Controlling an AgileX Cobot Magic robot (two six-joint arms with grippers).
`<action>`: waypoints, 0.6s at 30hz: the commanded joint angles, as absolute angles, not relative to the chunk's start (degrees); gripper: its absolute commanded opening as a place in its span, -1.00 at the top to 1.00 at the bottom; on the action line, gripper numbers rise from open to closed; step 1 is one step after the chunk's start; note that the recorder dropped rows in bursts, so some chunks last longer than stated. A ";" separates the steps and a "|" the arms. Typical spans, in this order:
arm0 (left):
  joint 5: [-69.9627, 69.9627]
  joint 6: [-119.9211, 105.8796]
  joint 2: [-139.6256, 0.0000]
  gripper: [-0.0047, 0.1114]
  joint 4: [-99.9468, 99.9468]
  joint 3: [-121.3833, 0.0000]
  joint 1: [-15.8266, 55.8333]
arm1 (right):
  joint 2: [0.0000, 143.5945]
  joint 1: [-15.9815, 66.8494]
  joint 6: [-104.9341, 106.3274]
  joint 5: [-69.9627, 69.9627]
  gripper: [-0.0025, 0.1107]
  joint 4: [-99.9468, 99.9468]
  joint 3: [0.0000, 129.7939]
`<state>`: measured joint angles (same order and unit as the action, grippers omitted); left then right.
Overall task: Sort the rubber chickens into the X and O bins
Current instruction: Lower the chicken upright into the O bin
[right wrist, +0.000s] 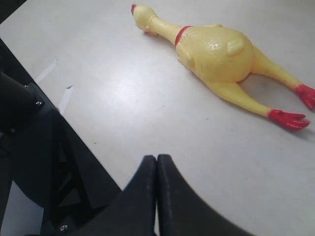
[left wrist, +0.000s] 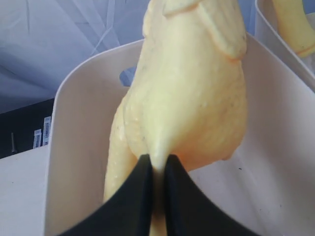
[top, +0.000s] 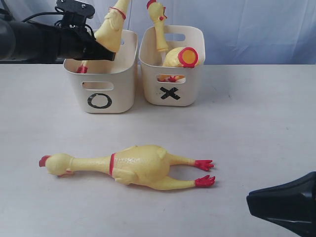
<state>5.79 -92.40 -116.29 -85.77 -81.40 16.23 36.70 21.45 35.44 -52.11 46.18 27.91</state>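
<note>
Yellow chicken (left wrist: 187, 98) hung within the O bin's (top: 123, 94) rim, pinched by the left gripper (left wrist: 157, 161). Right gripper (right wrist: 156, 161) (fingers together, empty) hovered over open table (top: 247, 138).

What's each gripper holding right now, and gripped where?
Left gripper pinches the rubber chicken in the O bin by the narrow lower end of its body. Right gripper is shut on nothing.

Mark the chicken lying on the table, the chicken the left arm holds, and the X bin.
Large yellow rubber chicken lying on the table (top: 140, 163): exterior view, body.
Held yellow rubber chicken (left wrist: 192, 98): left wrist view, body.
Cream plastic X tub (top: 190, 91): exterior view, front wall.
</note>
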 commanded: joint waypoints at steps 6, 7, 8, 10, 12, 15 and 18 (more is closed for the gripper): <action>5.90 -91.93 -116.01 0.92 -86.89 -78.87 16.18 | 36.33 21.33 35.97 -51.83 0.97 46.47 27.70; 5.90 -91.93 -116.01 0.92 -86.89 -78.61 16.18 | 36.33 21.33 35.97 -51.83 0.97 46.47 27.70; 5.90 -91.93 -116.01 0.92 -86.89 -78.30 16.18 | 36.33 21.33 35.97 -51.83 0.97 46.47 27.70; 5.90 -91.93 -116.01 0.92 -86.89 -77.63 16.18 | 36.33 21.33 35.95 -51.71 0.97 46.47 27.70; 5.90 -91.93 -116.01 0.92 -86.89 -77.05 16.18 | 36.33 21.33 35.95 -51.71 0.97 46.47 27.70; 5.54 -91.93 -116.01 0.92 -86.89 -76.82 16.18 | 36.33 21.33 35.95 -51.71 0.97 46.47 27.70; 3.96 -91.93 -116.01 0.92 -86.89 -76.82 16.18 | 36.33 21.33 35.95 -51.71 0.97 46.47 27.70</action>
<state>5.13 -92.40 -116.29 -86.31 -76.87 16.23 36.70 21.45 35.55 -52.11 46.18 27.91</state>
